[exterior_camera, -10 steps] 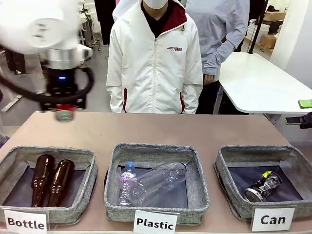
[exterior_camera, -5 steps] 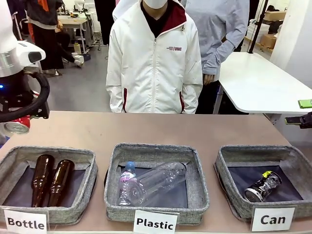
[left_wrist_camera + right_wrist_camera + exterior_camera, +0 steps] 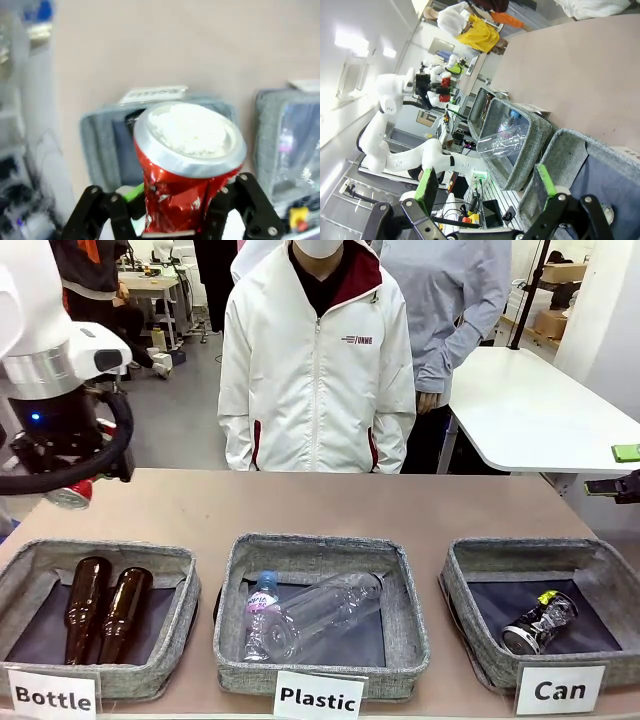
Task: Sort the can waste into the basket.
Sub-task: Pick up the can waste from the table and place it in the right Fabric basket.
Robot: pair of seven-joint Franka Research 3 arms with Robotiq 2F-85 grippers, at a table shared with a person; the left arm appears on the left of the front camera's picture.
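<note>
The left gripper [image 3: 172, 220] is seen clenched on a crushed red can [image 3: 185, 170]: in the left wrist view the black fingers press in from both sides on the crumpled, shiny red wall, a green pad [image 3: 134, 191] showing beside it, and the can's round silver end faces the camera. In the front view the same gripper [image 3: 72, 490] is held above the far left corner of the table [image 3: 330, 505], with only a red and silver edge of the can [image 3: 72, 494] showing below the black wrist and its looped cable. The left arm comes in from the left edge, its white link upright and the gripper pointing roughly down.

The right gripper [image 3: 487, 192] is spread wide with nothing between its fingers; the green pads [image 3: 426, 184] stand well apart in the right wrist view, above the grey woven wall of a basket [image 3: 570, 150]. In that view the left arm is seen far off, bent at the elbow, with the red can [image 3: 445, 80] at its tip.

Three square grey woven-fabric baskets with dark linings stand in a row at the near edge of the table. The Can basket [image 3: 470, 585], at the right, holds a crushed black and silver can [image 3: 540, 623] with yellow-green marks, lying on its side. The Plastic basket [image 3: 240, 580], in the middle, holds clear plastic bottles [image 3: 320, 615] lying across it. The Bottle basket [image 3: 185, 585], at the left, holds two brown glass bottles [image 3: 105, 612] side by side. A person in a white jacket [image 3: 318, 370] stands at the far side of the table.
</note>
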